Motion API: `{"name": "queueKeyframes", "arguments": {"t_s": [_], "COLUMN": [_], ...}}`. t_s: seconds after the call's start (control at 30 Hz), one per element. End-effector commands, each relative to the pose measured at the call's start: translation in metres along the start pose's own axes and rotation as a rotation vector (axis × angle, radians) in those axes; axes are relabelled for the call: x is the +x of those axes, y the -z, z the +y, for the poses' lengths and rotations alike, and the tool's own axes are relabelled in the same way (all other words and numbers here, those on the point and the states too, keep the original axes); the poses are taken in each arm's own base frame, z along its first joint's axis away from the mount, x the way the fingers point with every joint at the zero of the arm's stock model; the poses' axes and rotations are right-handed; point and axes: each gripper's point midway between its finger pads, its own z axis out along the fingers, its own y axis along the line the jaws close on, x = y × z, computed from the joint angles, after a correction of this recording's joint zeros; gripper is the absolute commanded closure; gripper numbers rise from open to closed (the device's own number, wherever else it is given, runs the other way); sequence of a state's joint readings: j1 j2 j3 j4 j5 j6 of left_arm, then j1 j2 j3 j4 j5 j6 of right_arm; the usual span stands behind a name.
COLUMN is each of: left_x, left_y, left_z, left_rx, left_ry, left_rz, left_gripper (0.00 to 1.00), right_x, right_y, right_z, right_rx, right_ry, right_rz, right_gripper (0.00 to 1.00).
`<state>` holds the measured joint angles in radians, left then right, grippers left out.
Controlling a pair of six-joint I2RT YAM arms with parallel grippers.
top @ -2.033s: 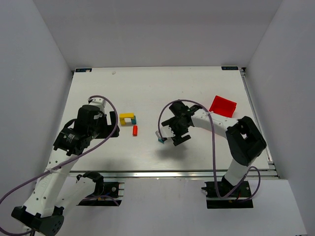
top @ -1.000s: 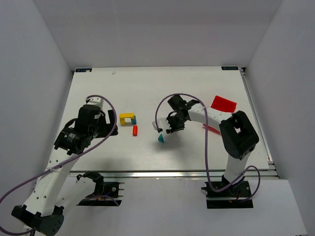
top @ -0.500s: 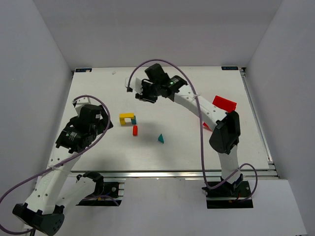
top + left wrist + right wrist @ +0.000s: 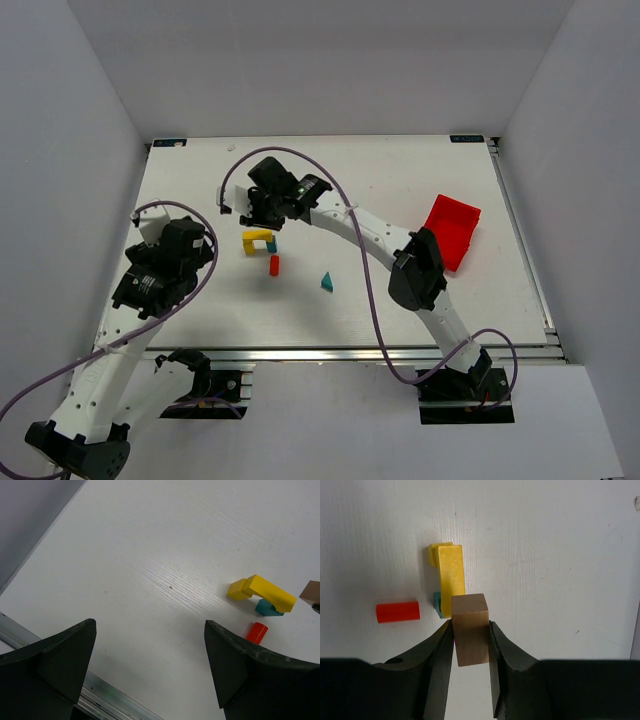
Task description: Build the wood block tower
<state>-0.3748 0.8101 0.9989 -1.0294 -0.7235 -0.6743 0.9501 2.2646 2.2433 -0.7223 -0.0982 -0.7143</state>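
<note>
A plain tan cube [image 4: 470,630] is pinched in my right gripper [image 4: 470,625], which hovers just over the end of the yellow arch [image 4: 449,575]. A teal cube [image 4: 438,605] sits under the arch, and a red block [image 4: 397,611] lies beside it. From above, the right gripper [image 4: 255,210] hangs right behind the arch [image 4: 258,240], and a teal triangle [image 4: 326,282] lies alone nearer the front. My left gripper [image 4: 150,652] is wide open and empty over bare table left of the arch [image 4: 262,592]. The wood block tower is not standing.
A red plastic bin [image 4: 452,230] sits at the right, close to the right arm's elbow. The table's metal front rail [image 4: 107,697] runs just under the left gripper. Grey walls enclose the table on three sides.
The right arm set the teal triangle down, swung to the far middle, then came over the yellow arch with the tan cube. The red bin stayed put. The left arm drew back slightly.
</note>
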Motion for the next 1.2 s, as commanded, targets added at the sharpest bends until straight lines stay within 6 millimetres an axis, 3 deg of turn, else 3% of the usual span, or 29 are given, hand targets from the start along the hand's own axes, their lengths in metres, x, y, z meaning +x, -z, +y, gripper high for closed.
{"name": "queueKeyframes", "arguments": {"t_s": [0.0, 0.2, 0.23, 0.27, 0.3, 0.33, 0.43, 0.47, 0.53, 0.6, 0.63, 0.7, 0.73, 0.83, 0.97, 1.17], "left_x": [-0.010, -0.009, -0.009, -0.008, -0.007, -0.006, -0.007, -0.009, -0.006, -0.003, -0.001, -0.003, 0.000, -0.006, -0.005, 0.023], "left_y": [0.001, 0.006, 0.007, 0.010, 0.012, 0.015, 0.028, 0.033, 0.042, 0.055, 0.059, 0.072, 0.087, 0.108, 0.128, 0.151], "left_z": [0.005, -0.003, -0.006, -0.018, -0.024, -0.029, -0.053, -0.061, -0.076, -0.095, -0.100, -0.114, -0.124, -0.139, -0.159, -0.180], "left_rx": [-0.015, 0.072, 0.098, 0.165, 0.201, 0.234, 0.371, 0.413, 0.506, 0.636, 0.679, 0.793, 0.887, 1.020, 1.175, 1.374], "left_ry": [0.026, 0.022, 0.011, 0.008, 0.000, -0.006, 0.008, 0.014, 0.025, 0.020, 0.005, 0.009, 0.008, 0.033, 0.038, -0.002], "left_rz": [-0.055, -0.058, -0.056, -0.042, -0.033, -0.026, 0.012, 0.017, 0.050, 0.071, 0.072, 0.058, 0.086, 0.089, 0.119, 0.292], "left_gripper": [0.02, 0.02, 0.02, 0.02, 0.02, 0.02, 0.02, 0.02, 0.02, 0.02, 0.02, 0.02, 0.02, 0.02, 0.02, 0.02], "right_x": [-0.035, -0.043, -0.046, -0.057, -0.044, -0.059, -0.045, -0.059, -0.050, -0.059, -0.051, -0.062, -0.054, -0.061, -0.057, -0.059], "right_y": [0.001, 0.010, 0.014, 0.032, 0.026, 0.049, 0.060, 0.084, 0.102, 0.116, 0.126, 0.142, 0.151, 0.179, 0.188, 0.194], "right_z": [-0.013, -0.005, -0.002, -0.003, 0.013, 0.008, 0.032, 0.026, 0.041, 0.043, 0.054, 0.059, 0.069, 0.070, 0.083, 0.079], "right_rx": [0.071, 0.036, 0.023, 0.030, -0.016, 0.022, -0.028, 0.018, 0.017, 0.054, 0.056, 0.073, 0.076, 0.136, 0.112, 0.132], "right_ry": [0.053, 0.059, 0.063, 0.073, 0.076, 0.096, 0.109, 0.120, 0.090, 0.090, 0.082, 0.076, 0.077, 0.071, 0.039, 0.002], "right_rz": [-0.083, -0.126, -0.146, -0.185, -0.168, -0.225, -0.242, -0.304, -0.336, -0.427, -0.446, -0.554, -0.565, -0.654, -0.683, -0.685], "right_gripper": [0.82, 0.86, 0.88, 0.88, 0.88, 0.88, 0.87, 0.87, 0.87, 0.87, 0.87, 0.87, 0.87, 0.85, 0.84, 0.84]}}
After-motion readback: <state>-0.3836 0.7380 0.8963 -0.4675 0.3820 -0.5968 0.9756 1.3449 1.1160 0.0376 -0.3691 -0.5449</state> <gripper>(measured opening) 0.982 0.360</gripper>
